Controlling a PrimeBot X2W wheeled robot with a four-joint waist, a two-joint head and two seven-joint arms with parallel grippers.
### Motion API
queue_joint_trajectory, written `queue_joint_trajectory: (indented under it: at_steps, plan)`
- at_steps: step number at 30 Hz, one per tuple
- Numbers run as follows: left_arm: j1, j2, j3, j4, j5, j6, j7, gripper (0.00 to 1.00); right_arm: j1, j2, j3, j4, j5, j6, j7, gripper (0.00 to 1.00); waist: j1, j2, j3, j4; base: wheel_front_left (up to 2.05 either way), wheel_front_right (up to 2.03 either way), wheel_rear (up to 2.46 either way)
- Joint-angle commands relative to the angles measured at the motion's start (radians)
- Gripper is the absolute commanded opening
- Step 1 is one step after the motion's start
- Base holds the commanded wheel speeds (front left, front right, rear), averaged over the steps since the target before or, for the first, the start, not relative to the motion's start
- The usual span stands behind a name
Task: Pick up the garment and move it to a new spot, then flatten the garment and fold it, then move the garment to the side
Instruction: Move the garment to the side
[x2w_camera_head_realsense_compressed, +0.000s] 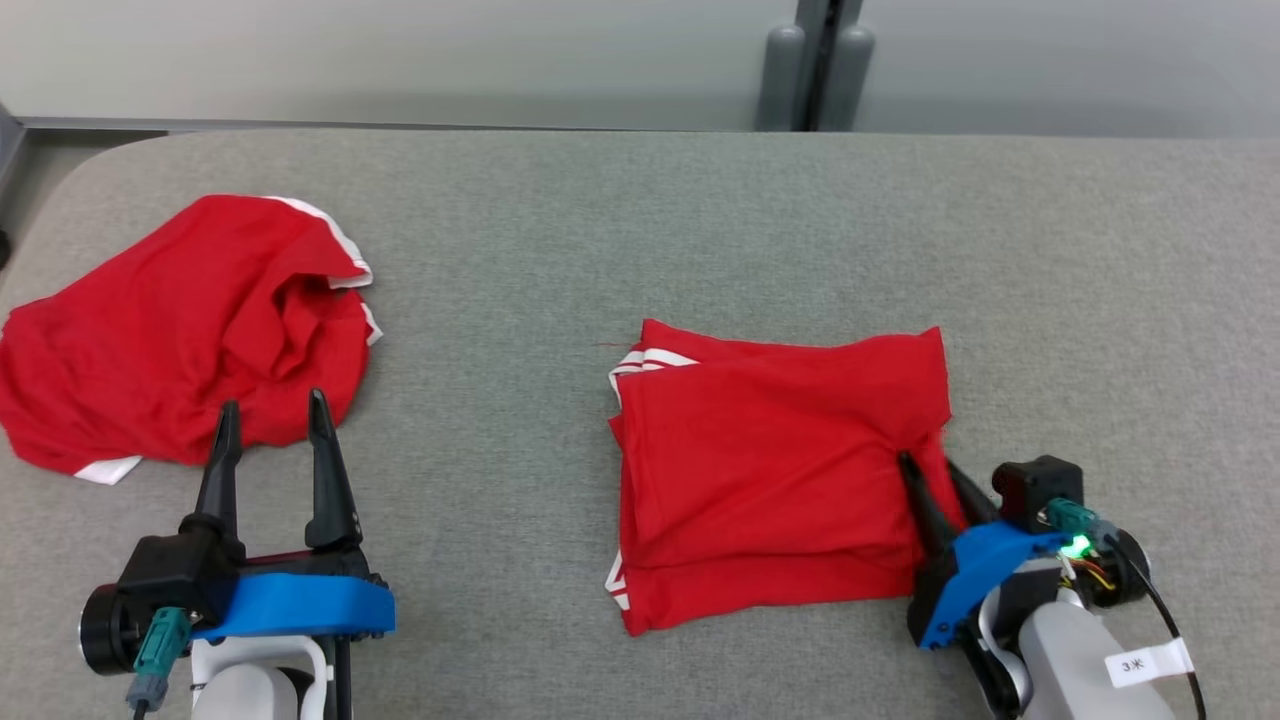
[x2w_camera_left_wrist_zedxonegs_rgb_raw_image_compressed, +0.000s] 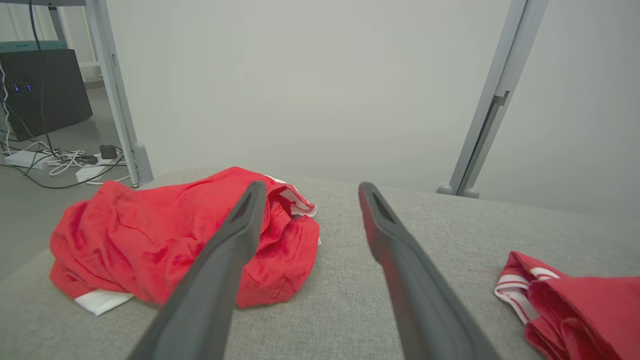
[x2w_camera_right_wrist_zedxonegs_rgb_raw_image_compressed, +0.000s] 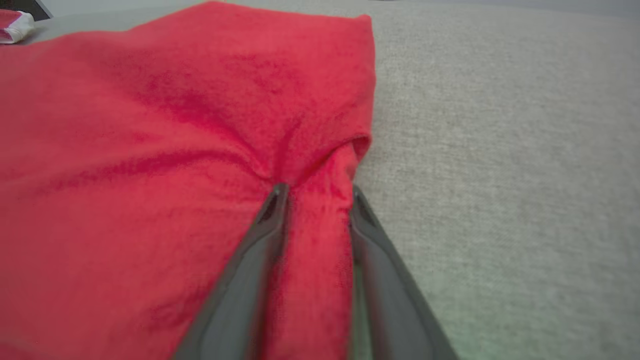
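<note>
Head view: a grey fabric-covered table (x2w_camera_head_realsense_compressed: 700, 220) stands before a pale wall. A red cloth garment with white trim, folded into a rough rectangle (x2w_camera_head_realsense_compressed: 780, 470), lies right of centre. The right gripper (x2w_camera_head_realsense_compressed: 928, 462) meets its near right edge, fingers close together. A second red garment, crumpled in a heap (x2w_camera_head_realsense_compressed: 180, 330), lies at far left. The left gripper (x2w_camera_head_realsense_compressed: 272, 405) hovers near it, fingers spread and empty.

Left wrist view: the left gripper's jaws stand wide with bare table between them. The crumpled heap sits ahead to one side.

Right wrist view: the narrowed fingers pinch a ridge of the folded garment's edge.

Judgement: flattening and folding look done. Moving the folded garment to the side remains, and that grip looks taken.
</note>
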Motion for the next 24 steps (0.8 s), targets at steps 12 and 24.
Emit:
queue_joint_trajectory:
  at_steps: [12, 24]
  plan:
    - [-0.092, -0.005, 0.008, -0.043, 0.022, -0.014, -0.004, 1.00, -0.107, -0.120, -0.035, -0.050, 0.019, 0.000, -0.094, 0.00, 0.0000, -0.0001, 0.103, -0.180, 0.00, 0.00, 0.00]
    - [-0.164, 0.000, 0.007, -0.064, 0.060, -0.036, -0.004, 1.00, -0.144, -0.195, -0.094, -0.154, 0.023, 0.000, -0.111, 0.00, 0.0000, -0.0001, 0.180, -0.275, 0.00, 0.00, 0.00]
